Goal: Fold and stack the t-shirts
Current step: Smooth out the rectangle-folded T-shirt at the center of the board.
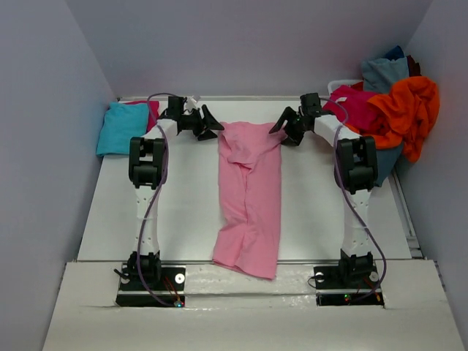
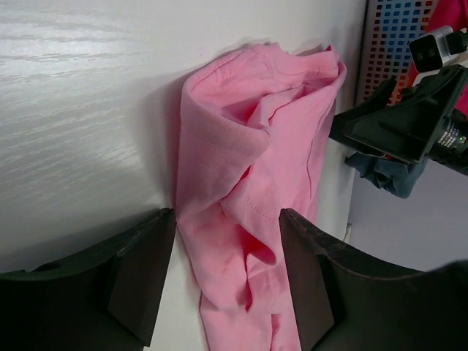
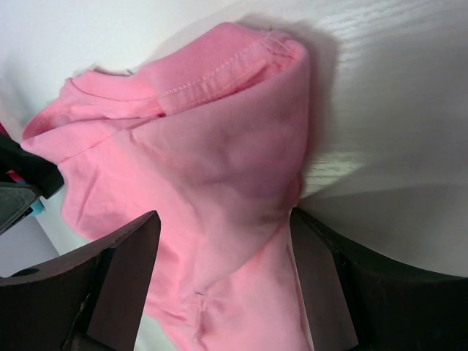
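Observation:
The light pink t-shirt [image 1: 248, 197] lies as a long, narrow, rumpled strip down the middle of the table, its near end hanging over the front edge. My left gripper [image 1: 214, 121] sits at its far left corner and my right gripper [image 1: 281, 124] at its far right corner. In the left wrist view the left gripper [image 2: 227, 278] stands open with bunched pink cloth [image 2: 248, 146] between its fingers, not clamped. In the right wrist view the right gripper [image 3: 223, 270] is also open over the pink cloth [image 3: 212, 146].
A folded turquoise shirt [image 1: 121, 129] lies at the back left with a magenta one [image 1: 153, 111] showing behind it. At the back right a heap holds orange [image 1: 409, 110], magenta [image 1: 358, 108] and grey-blue [image 1: 384, 73] shirts. Grey walls stand on both sides.

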You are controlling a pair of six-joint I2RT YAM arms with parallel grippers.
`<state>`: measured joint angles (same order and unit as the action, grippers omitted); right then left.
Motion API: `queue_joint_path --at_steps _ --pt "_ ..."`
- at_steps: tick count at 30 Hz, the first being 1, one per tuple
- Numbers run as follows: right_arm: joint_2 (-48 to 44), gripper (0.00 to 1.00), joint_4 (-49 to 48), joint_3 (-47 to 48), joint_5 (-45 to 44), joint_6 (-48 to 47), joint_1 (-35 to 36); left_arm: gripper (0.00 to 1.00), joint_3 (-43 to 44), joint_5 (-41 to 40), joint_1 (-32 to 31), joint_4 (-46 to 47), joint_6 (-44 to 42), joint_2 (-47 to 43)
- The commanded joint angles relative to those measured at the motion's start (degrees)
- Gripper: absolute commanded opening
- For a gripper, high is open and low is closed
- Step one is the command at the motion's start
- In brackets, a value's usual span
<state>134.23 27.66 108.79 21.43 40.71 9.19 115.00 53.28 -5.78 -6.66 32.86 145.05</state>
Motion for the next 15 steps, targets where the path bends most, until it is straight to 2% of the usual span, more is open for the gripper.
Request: queue_joint_path --at_steps 1,4,8,15 --pt "-5.29 0.78 -1.29 -4.11 -1.74 -0.19 -0.84 0.72 0.13 2.09 -0.11 2.00 -0.43 1.19" --pt "-5.57 0.78 -0.07 -4.29 -3.41 -0.37 -1.37 0.72 1.53 1.92 -0.11 1.73 -0.43 2.07" --pt "-2.67 0.78 -0.68 -2.02 -1.22 -0.28 -1.90 0.72 3.73 2.18 -0.63 2.26 0.88 4.26" --pt "7.60 0.74 2.92 11.50 1.94 -1.24 -1.90 0.72 7.17 3.15 -0.63 1.73 2.12 7.43"
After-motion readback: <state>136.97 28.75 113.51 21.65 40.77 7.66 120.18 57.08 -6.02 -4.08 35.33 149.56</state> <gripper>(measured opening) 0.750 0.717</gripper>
